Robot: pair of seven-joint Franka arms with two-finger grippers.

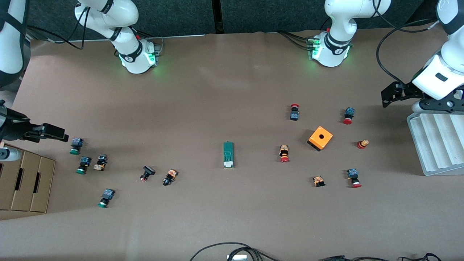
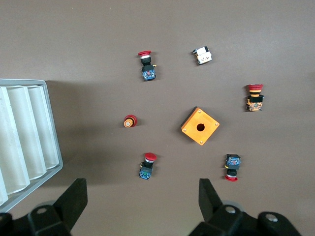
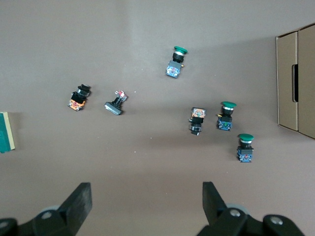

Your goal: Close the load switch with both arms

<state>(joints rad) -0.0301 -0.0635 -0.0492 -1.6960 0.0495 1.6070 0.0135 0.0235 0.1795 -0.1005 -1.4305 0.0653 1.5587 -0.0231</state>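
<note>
Both grippers sit high and wide at the table ends, fingers spread, nothing between them. Left gripper (image 1: 389,95) hangs over the table edge beside the white ribbed tray (image 1: 440,143) at the left arm's end; its wrist view shows both fingers (image 2: 74,199) well apart above bare table. Right gripper (image 1: 54,132) is over the cardboard box (image 1: 25,181) end, fingers (image 3: 81,199) likewise apart. Load switch (image 1: 228,154), green body with a white end, lies flat mid-table, long axis running toward the front camera, well clear of every other part; only its edge shows in the right wrist view (image 3: 6,132). Central spot makes sense: either arm can reach it, one to brace and one to work the lever. Can't tell from these views whether the switch is open or closed, so the scene fits both arms parked ahead of the job or backed off after it. Clutter is sorted by end: green pushbuttons (image 1: 75,145) near the right arm, red mushroom buttons (image 1: 348,115) and the orange button enclosure (image 1: 320,138) near the left arm. None crowd the switch, so approach paths look clean from both ends.
</note>
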